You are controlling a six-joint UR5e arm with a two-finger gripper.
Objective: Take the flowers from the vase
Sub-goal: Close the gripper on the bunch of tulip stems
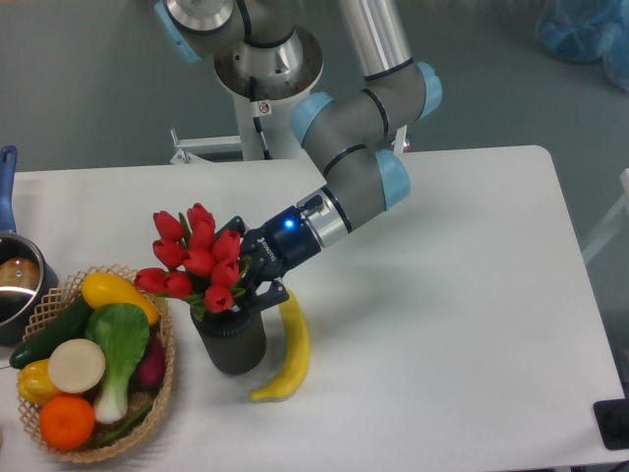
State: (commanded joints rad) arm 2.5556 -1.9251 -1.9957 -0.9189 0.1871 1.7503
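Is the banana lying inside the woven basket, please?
No, the banana lies on the table right of the vase, outside the basket.

The stems of the flowers [197,261] were hidden behind the buds and inside the vase [230,341], so their tied ends could not be seen. The claw [246,280] was partly covered by the buds, and whether its fingers gripped the bunch could not be told. At the left edge of the frame a pot [14,280] was cut off. At the upper right a blue bag [585,34] ran out of frame.
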